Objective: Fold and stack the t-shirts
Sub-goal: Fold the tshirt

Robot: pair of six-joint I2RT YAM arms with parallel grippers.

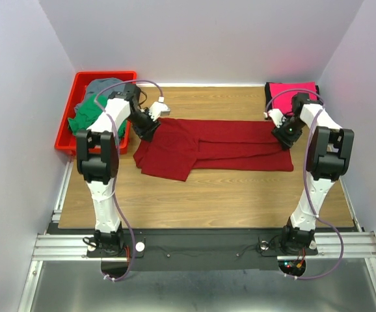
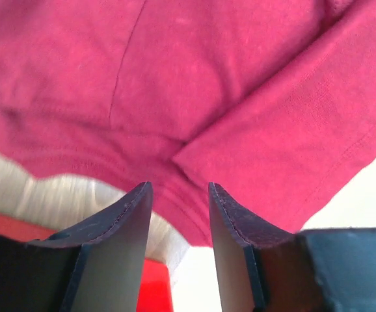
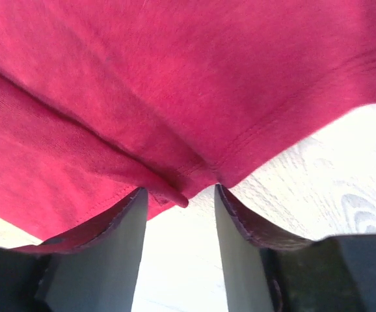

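The left gripper [image 2: 179, 188] is spread open at the left end of a dark red t-shirt [image 1: 220, 146], with cloth showing in the gap between its fingers. The right gripper [image 3: 178, 192], also open, sits at the shirt's right edge with a folded seam at its tips. The shirt lies stretched lengthwise across the middle of the wooden table [image 1: 207, 201], its left part doubled over and rumpled. A red bin [image 1: 63, 133] at the far left holds green clothes [image 1: 89, 116] and grey clothes [image 1: 103, 86]. A folded pink shirt [image 1: 292, 90] rests at the far right corner.
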